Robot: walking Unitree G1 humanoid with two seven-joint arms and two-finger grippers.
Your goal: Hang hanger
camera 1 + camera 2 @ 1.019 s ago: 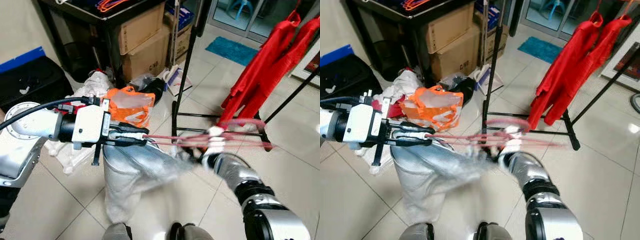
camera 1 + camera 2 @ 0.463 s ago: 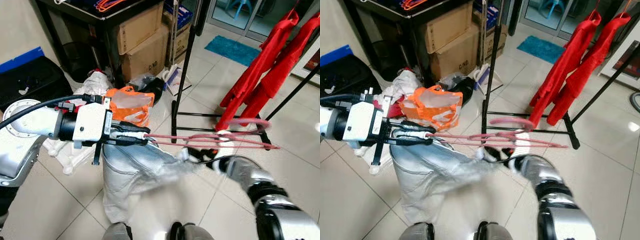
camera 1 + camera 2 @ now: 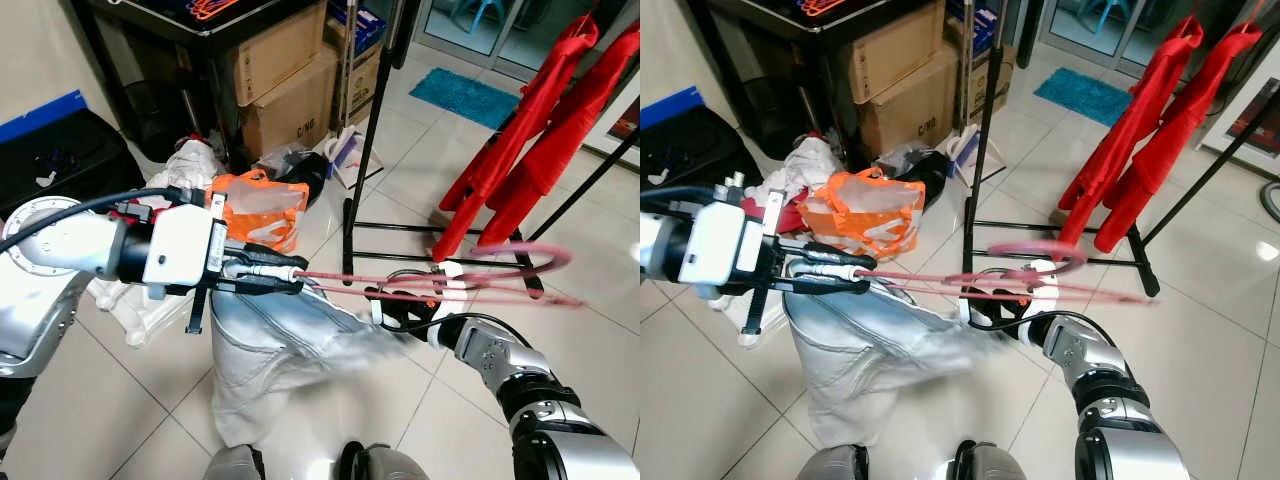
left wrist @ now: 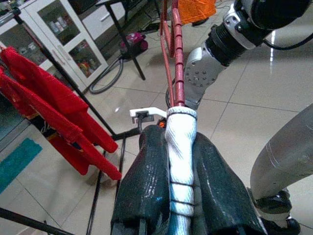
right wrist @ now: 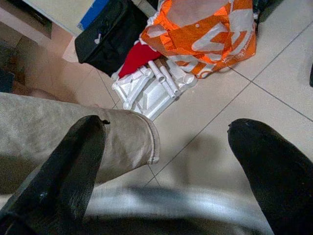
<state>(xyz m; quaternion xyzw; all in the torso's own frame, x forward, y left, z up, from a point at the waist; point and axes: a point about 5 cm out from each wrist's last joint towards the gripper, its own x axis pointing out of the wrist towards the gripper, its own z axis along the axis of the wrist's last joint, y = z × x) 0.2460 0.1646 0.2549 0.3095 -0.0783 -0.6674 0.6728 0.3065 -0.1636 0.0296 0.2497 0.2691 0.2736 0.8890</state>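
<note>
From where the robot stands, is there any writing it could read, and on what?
Lower cardboard box: a short dark print low on its front, reading "C/NO".
Orange bag: white markings, not legible as words.
Nothing else carries readable text.

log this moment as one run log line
left hand: shut on pink hanger | right hand: open, near trousers | hanger not yet on rack

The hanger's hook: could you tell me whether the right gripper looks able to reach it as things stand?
Probably yes. The right gripper is open just below the hanger, whose hook curves just above that arm's wrist; the left gripper clamps the far end, and nothing stands between.
</note>
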